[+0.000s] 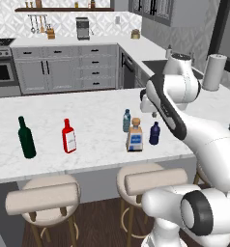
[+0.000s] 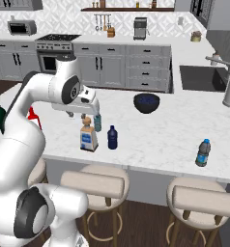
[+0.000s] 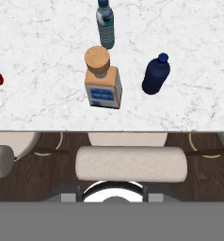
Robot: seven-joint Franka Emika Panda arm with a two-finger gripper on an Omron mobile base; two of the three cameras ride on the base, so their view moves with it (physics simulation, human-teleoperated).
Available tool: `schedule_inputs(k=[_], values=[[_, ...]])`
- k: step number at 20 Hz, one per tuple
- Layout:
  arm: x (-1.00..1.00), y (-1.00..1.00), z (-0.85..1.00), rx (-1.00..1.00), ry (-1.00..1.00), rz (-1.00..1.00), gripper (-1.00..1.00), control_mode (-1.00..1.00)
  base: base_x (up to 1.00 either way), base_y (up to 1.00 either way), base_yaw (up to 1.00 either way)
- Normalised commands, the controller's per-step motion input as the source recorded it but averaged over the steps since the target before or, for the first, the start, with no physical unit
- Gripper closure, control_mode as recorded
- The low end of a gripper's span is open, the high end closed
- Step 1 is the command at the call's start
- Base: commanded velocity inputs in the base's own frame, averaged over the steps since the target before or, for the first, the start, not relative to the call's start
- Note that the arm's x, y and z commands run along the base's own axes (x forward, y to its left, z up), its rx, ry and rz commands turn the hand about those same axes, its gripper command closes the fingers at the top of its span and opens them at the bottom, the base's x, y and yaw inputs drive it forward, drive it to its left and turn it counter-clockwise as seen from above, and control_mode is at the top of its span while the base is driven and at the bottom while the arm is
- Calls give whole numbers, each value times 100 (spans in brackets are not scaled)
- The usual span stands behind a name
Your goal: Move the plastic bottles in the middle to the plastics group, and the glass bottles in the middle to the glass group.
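Amber cork-stoppered bottle [image 3: 102, 84] upright mid-counter; slim pale water bottle [image 3: 105, 23] at its 12 o'clock, squat navy bottle [image 3: 156, 74] at 3 o'clock, all apart. Gripper [image 2: 83, 114] hangs above them, jaws open, empty. Red bottle [image 1: 68, 136], green wine bottle [image 1: 26, 138] far at 9 o'clock. Blue banded bottle [image 2: 202, 152] far opposite.

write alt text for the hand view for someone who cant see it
Looking down on a white marble counter with three upright bottles close together: a square amber bottle with a cork stopper, a slim pale water bottle beyond it, and a squat navy bottle beside it. A padded stool sits below the counter edge.
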Motion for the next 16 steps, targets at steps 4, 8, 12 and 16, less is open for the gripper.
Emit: schedule_inputs(k=[4, 8, 12, 16], values=[[-5, 0, -2, -2, 0, 0, -100, -100, 0, 0, 0], [-3, 1, -20, -10, 4, 0, -100, -100, 0, 0, 0], [12, 25, -26, -3, 14, 0, -100, -100, 0, 0, 0], [51, 30, -17, 0, 19, 0, -100, -100, 0, 0, 0]])
